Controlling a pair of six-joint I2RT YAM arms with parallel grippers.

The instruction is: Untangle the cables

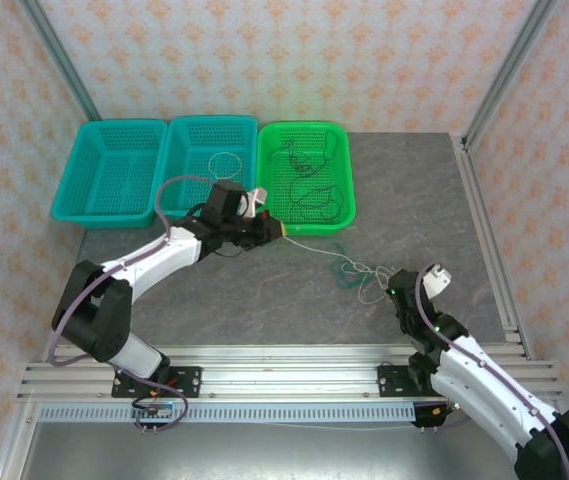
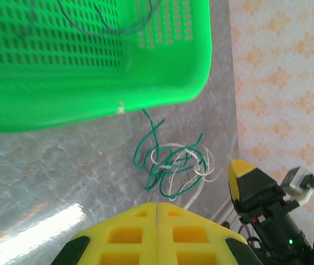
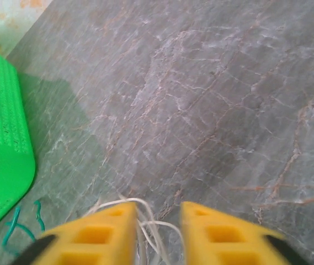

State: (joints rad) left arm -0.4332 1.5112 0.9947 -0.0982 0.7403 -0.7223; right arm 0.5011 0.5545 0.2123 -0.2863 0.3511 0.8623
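A: Where are the cables (image 1: pixel 359 272)?
B: Tangled on the desk (image 1: pixel 264 300), at five o'clock from the green basket (image 1: pixel 309 228). The left fingers (image 2: pixel 123 232) pinch the white cable (image 1: pixel 314 248); the right fingers (image 3: pixel 101 234) are spread around it.

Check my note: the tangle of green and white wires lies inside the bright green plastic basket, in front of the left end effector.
Wrong place. The tangle of green and white wires lies on the grey marbled table, outside the bright green plastic basket; the left wrist view shows it. It is in front of the left end effector.
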